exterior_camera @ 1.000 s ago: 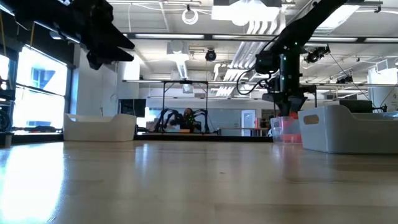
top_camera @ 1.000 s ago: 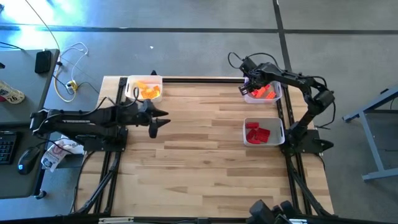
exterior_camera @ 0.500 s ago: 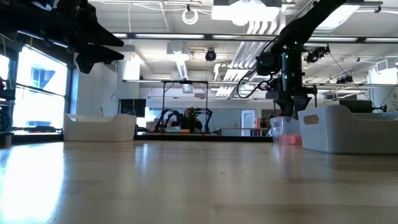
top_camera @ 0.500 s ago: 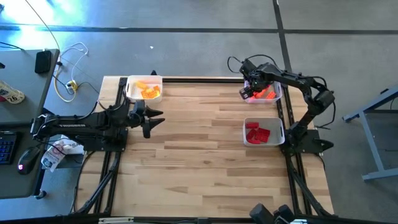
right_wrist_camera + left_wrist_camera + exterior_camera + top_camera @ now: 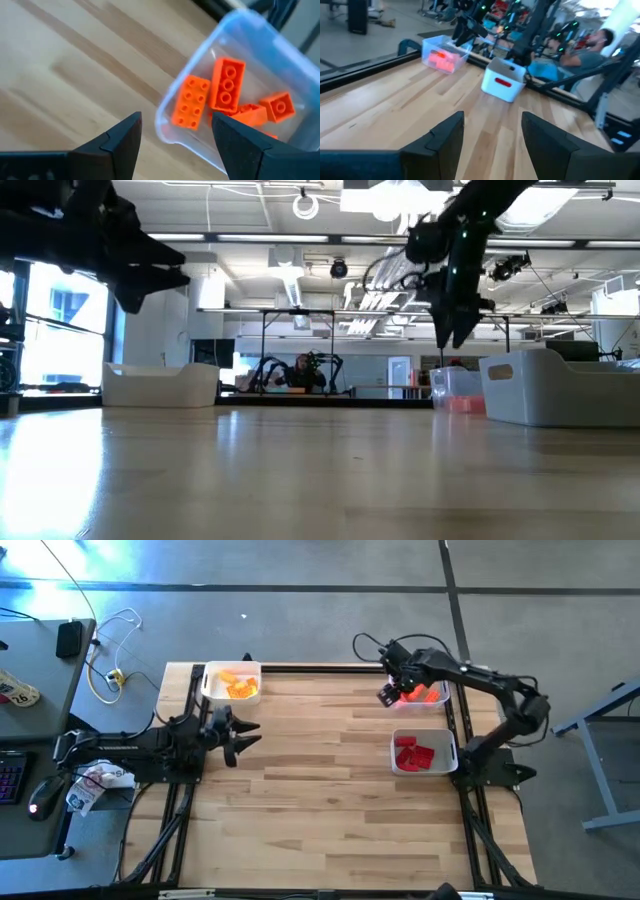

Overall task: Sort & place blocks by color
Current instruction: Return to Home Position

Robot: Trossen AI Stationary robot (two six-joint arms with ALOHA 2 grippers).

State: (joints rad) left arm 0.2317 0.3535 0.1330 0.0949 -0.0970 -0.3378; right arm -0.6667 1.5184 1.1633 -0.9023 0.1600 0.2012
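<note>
rising right gripper (image 5: 387, 695) has left the clear tray (image 5: 245, 17); left gripper (image 5: 244, 740) retracted.

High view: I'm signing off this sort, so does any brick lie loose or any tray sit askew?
Nothing stands out. Every brick seen lies in a tray: left white tray, clear tray, right white tray. The table shows none loose. Left gripper and right gripper are open, empty.
</note>
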